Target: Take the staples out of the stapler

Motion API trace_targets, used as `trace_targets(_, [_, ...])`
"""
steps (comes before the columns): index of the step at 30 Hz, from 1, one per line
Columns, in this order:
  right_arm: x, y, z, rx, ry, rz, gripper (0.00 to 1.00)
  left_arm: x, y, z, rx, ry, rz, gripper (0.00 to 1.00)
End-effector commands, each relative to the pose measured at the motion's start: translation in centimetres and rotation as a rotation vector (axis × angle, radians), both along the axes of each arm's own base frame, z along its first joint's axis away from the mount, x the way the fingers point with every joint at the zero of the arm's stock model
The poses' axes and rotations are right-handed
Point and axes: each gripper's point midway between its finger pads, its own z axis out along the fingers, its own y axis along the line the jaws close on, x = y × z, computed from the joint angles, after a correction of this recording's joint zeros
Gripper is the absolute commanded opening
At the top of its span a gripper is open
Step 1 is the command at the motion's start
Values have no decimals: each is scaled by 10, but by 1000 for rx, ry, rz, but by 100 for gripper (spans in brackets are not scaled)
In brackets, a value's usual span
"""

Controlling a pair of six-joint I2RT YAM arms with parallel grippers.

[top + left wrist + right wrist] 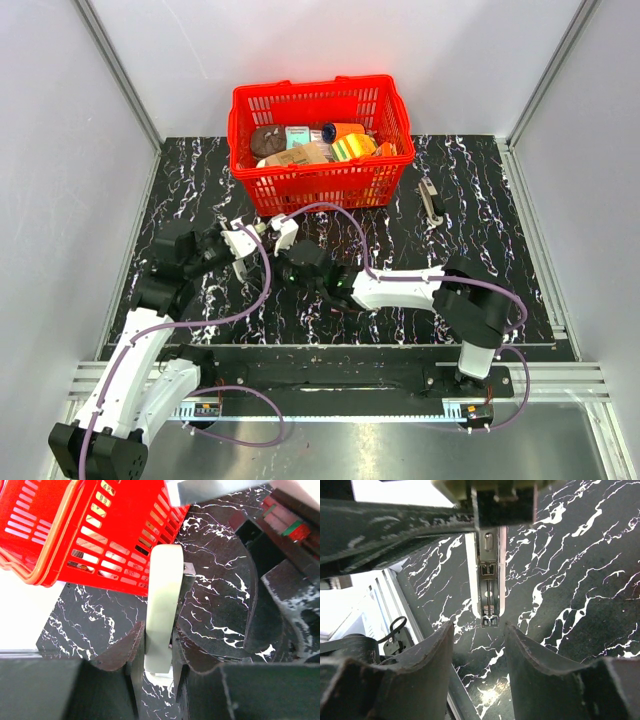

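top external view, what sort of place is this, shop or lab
Most likely a robot lab test cell: plain white walls on aluminium framing box in a black marbled table, two arms are bolted to a rail at its near edge, and a red basket holds assorted goods.

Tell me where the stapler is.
The stapler is held in the left gripper, just in front of the red basket, left of centre in the top view, with the open right gripper facing its end.

Slim pale stapler [162, 605] between left fingers [122, 649]
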Motion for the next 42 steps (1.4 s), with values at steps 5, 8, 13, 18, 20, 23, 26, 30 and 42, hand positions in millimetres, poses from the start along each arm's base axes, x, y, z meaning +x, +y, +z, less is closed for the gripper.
trace_targets(5, [9, 12, 15, 23, -44, -20, 40, 2, -6, 44, -52, -95, -18, 0])
trace_targets(8, [9, 11, 18, 30, -46, -20, 34, 1, -6, 44, -50, -95, -20, 0])
trace_targets(13, [8, 10, 19, 28, -50, -19, 28, -1, -6, 39, -44, -88, -28, 0])
trace_targets(18, [9, 10, 22, 29, -54, -22, 22, -1, -7, 37, -42, -89, -34, 0])
trace_targets(20, [10, 10, 23, 29, -58, -24, 19, -2, -7, 36, -42, -83, -33, 0])
trace_targets(23, [10, 10, 24, 30, -59, -27, 14, -2, -7, 35, -37, -84, -37, 0])
trace_targets(26, [10, 8, 26, 33, -61, -29, 11, -2, -5, 28, -18, -79, -37, 0])
trace_targets(30, [9, 3, 28, 32, -65, -38, 10, 2, 3, 8, 26, -55, 2, 0])
trace_targets(42, [9, -10, 19, 10, -57, -66, 6, 5, 16, -38, 109, -15, 45, 0])
